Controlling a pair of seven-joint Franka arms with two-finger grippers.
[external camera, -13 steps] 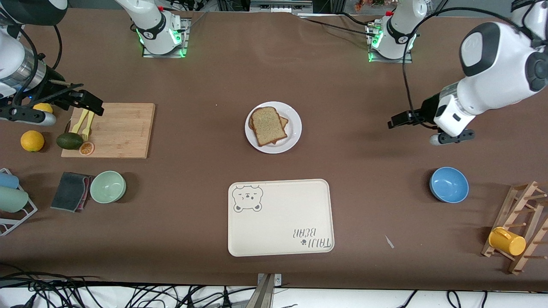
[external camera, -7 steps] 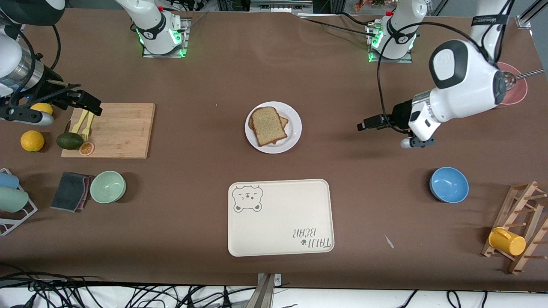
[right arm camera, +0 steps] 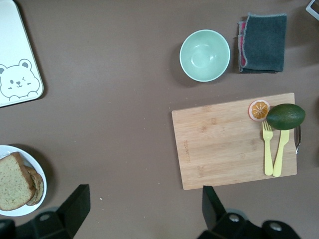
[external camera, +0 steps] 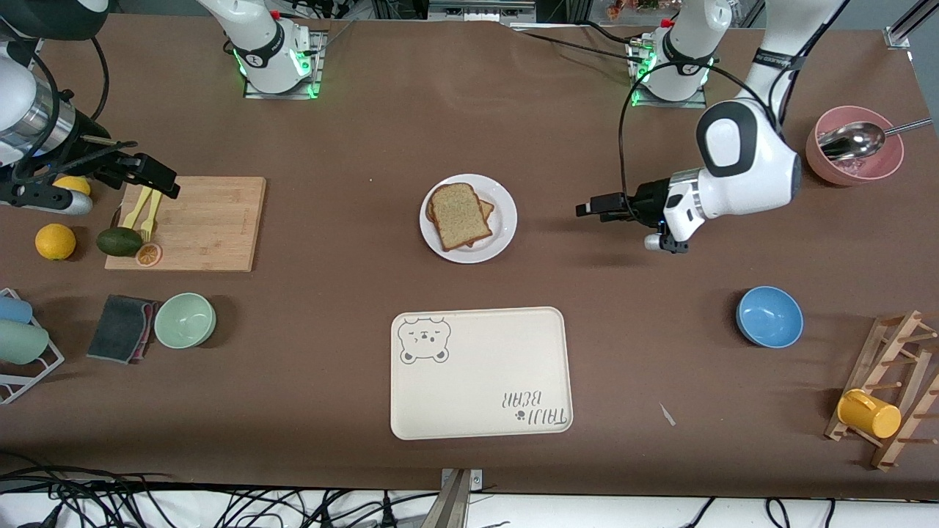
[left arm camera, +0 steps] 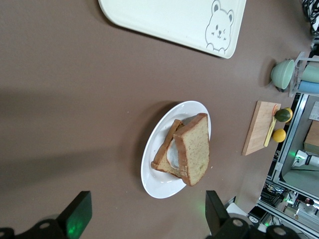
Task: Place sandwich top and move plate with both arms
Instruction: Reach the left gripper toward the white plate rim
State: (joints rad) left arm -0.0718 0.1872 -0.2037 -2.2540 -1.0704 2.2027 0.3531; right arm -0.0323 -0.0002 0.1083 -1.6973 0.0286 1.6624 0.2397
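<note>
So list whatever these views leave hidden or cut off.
- Filling under the sandwich top: covered in the front view; the left wrist view shows only a white sliver.
- Pink bowl contents: front view, the spoon covers them.
- Lemon: front view, partly hidden by the right arm.

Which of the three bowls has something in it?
The pink bowl, at the left arm's end of the table: a metal spoon rests in it. The blue bowl and the green bowl hold nothing.
</note>
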